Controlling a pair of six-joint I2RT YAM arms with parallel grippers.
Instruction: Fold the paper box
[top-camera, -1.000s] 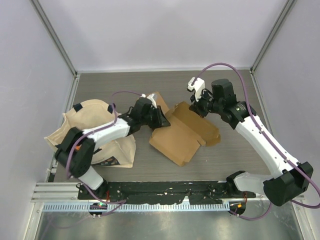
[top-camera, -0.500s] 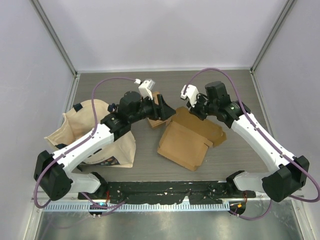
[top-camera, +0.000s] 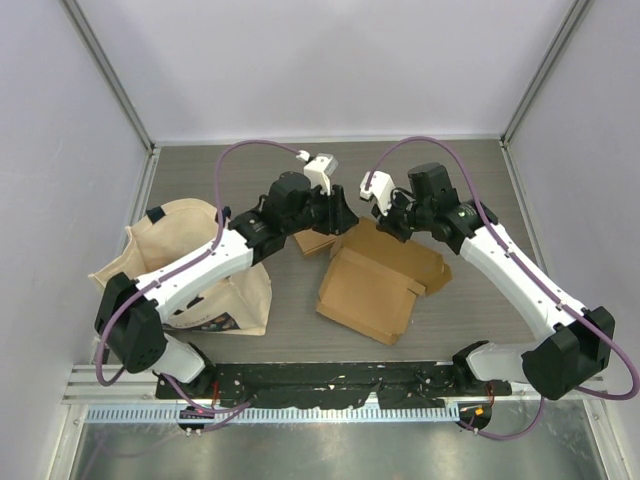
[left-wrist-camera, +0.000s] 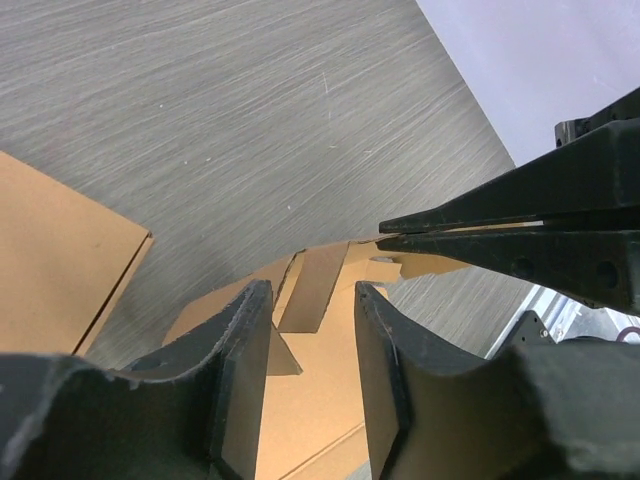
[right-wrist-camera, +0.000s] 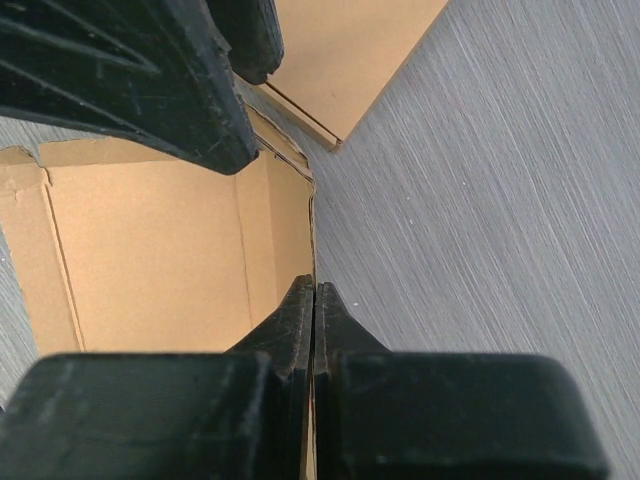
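From above, the paper box (top-camera: 365, 290) lay mid-desk between the two arms, open face up. It was skewed, its far edge slanting from far-left to near-right, and its outline was too near square to show a long axis. It was plain brown cardboard, creased, with low raised walls. A separate flat cardboard piece (top-camera: 312, 241) lay just beyond its left corner, and a tan paper bag (top-camera: 180, 240) stood at the left on the grey, grained desk (top-camera: 470, 170). The left pincer (top-camera: 340, 212) hung over the box's far-left corner and the right pincer (top-camera: 390, 225) sat at its far edge. From the left wrist, the left pincer's black fingers (left-wrist-camera: 240, 370) stood partly apart, released, holding nothing, with the box's folded flaps (left-wrist-camera: 310, 420) showing beneath the gap. The right pincer (left-wrist-camera: 385, 229) pointed in from the right, clenched, a thin tan sliver between its fingers. From the right wrist, the right pincer (right-wrist-camera: 314, 290) was pressed tight on the top edge of a box wall, the smooth inner panel (right-wrist-camera: 150, 260) lying to its left.
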